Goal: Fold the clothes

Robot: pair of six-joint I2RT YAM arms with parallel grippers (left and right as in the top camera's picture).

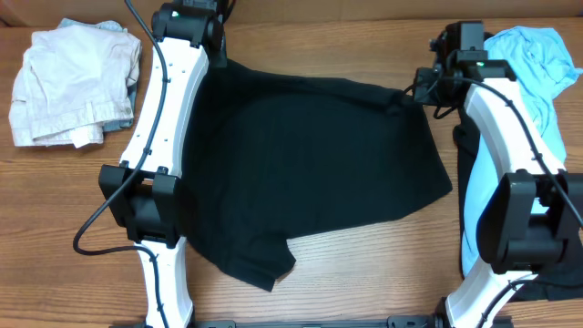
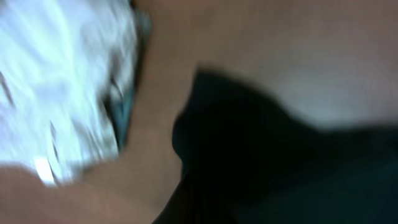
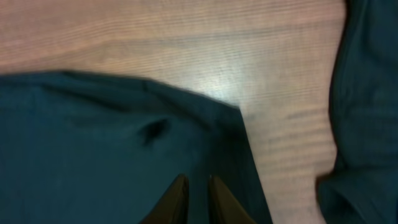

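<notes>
1. Lying spread across the middle of the worktop (image 1: 364, 273) is the large black garment (image 1: 310, 173).
2. The left gripper (image 1: 217, 46) is at its far left corner. That wrist view is blurred, but the gripper is shut.
3. The right gripper (image 3: 196, 180), fingers almost together, hangs over the far right corner.
4. The light blue shirt (image 1: 537, 55) lies far right.
</notes>
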